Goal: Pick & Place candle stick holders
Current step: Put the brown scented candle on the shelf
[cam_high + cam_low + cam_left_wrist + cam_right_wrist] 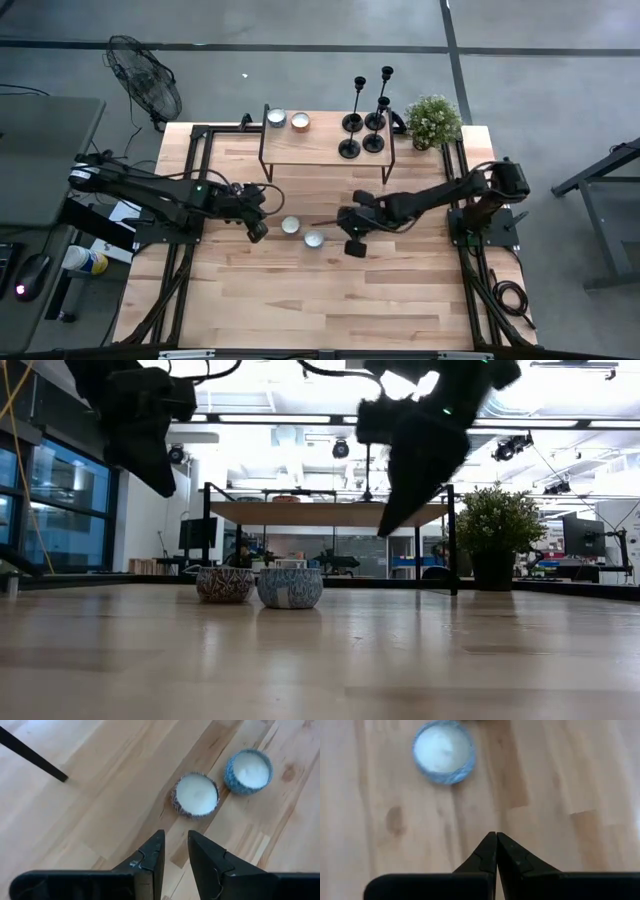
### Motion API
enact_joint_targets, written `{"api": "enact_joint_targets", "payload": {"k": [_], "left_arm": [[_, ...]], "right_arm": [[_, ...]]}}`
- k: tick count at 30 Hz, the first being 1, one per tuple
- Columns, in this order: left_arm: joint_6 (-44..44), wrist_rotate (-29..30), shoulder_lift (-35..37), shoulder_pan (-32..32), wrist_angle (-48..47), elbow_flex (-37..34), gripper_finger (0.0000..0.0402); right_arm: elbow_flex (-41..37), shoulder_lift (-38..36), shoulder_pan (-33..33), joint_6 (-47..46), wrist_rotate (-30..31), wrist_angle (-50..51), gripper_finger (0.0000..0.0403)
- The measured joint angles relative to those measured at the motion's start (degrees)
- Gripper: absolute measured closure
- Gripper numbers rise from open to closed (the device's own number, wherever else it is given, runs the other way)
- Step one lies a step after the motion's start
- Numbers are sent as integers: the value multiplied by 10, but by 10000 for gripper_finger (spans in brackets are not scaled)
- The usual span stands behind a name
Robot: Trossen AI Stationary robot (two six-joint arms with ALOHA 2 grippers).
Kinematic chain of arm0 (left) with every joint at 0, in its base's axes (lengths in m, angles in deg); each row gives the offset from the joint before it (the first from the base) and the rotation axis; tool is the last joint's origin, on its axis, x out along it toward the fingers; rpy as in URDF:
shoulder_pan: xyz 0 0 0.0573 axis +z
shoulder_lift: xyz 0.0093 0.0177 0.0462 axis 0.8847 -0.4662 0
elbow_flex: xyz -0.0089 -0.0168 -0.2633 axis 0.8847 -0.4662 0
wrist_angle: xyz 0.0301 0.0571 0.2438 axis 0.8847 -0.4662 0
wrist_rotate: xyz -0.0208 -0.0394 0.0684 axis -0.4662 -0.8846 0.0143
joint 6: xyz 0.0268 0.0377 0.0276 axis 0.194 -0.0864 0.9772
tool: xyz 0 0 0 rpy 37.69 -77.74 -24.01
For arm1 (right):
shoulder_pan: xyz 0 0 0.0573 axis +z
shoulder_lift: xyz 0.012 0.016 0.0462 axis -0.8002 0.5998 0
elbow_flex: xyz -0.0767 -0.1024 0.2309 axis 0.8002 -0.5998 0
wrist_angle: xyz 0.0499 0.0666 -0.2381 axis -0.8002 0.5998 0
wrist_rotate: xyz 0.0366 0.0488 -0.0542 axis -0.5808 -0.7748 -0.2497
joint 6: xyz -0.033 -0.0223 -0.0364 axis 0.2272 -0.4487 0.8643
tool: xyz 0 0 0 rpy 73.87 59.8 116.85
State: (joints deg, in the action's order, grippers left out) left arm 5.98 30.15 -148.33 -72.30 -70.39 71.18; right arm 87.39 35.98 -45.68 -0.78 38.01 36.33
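Standing upright beside the potted plant (pixel 433 121), the four candle stick holders (pixel 366 120) look stiff, top-heavy and tippy, so pinch a thin stem low. Left end effector (pixel 257 230) sits slightly apart; right end effector (pixel 353 246) is together, both empty.

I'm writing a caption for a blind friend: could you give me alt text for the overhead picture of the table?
Two dark robot arms reach in over a wooden table, the left gripper and right gripper either side of two small candles at its centre. On a raised shelf at the far edge stand four black candle stick holders, two more candles and, just beside the shelf, a potted plant.
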Motion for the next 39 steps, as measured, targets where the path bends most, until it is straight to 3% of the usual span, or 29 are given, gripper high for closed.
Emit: {"api": "enact_joint_targets", "payload": {"k": [5,18,24,39], "left_arm": [[-3,-13,-8,0,2,0,321],[-48,-48,-8,53,10,0,321],[-45,-80,-8,80,10,0,321],[-67,-79,-8,83,7,0,321]], "right_arm": [[-111,-66,22,-60,-17,-142,403],[-346,-348,43,-56,23,-362,403],[-420,-451,43,-49,22,-392,403],[-533,-681,43,-46,19,-393,403]]}}
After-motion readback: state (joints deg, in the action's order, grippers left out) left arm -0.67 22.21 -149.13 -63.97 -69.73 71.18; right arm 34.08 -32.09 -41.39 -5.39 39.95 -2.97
